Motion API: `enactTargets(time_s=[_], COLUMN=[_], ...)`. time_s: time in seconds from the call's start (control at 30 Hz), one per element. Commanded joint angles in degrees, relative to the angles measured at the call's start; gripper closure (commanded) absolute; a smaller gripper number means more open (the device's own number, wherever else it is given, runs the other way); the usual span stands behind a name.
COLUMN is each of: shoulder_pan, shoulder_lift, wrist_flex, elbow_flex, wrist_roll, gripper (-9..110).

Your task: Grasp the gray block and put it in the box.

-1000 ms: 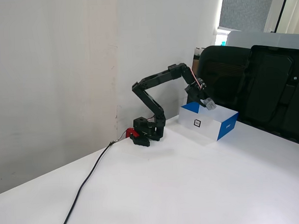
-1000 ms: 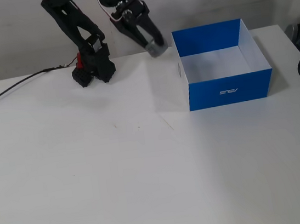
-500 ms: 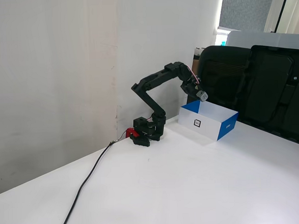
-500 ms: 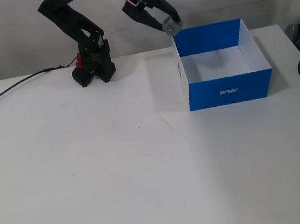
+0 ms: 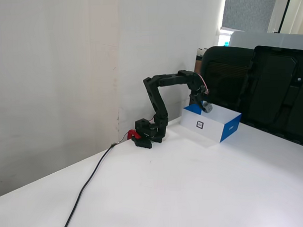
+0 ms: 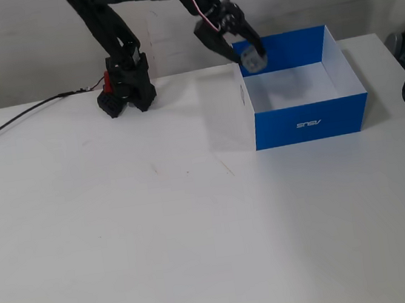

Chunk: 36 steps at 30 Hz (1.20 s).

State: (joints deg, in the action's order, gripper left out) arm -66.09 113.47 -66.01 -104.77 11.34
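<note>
The box (image 6: 309,119) is open on top, its white floor bare; its blue back wall (image 6: 290,49) stands just behind the gripper (image 6: 251,58). Table (image 6: 198,234) in front of the box lies free.

An office: black desk chairs (image 5: 270,89) against a white table (image 5: 194,191), plain wall (image 5: 55,72) behind.

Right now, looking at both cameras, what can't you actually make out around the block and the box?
- Gray block: blurred in one fixed view, tiny in the other; its dark recess is unreadable.
- Fingers: too small and dark to see where they press the block.
- Box floor: the front wall hides its near strip; in the side view the walls hide the floor entirely.
</note>
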Motion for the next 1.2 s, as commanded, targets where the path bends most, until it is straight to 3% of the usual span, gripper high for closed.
enactTargets(time_s=[0.0, 0.07, 0.13, 0.17, 0.4, 0.5, 0.6, 0.83, 1.17], shoulder_pan=[-0.3, 0.2, 0.7, 0.8, 1.6, 1.8, 2.7, 9.1, 26.5], shoulder_lift=[-2.3, -3.7, -4.0, -4.0, -3.4, -2.6, -0.6, 5.4, 14.9], wrist_flex=[1.8, 2.4, 2.7, 2.7, 2.5, 2.0, 1.5, -1.4, -7.1], elbow_flex=[6.7, 7.5, 7.4, 7.4, 6.7, 6.2, 5.6, 3.3, 0.5], wrist_roll=[0.5, -0.4, -1.0, -1.1, -1.3, -1.3, -1.8, -2.4, -1.9], gripper=[101, 101, 78, 72, 69, 76, 101, 101, 101])
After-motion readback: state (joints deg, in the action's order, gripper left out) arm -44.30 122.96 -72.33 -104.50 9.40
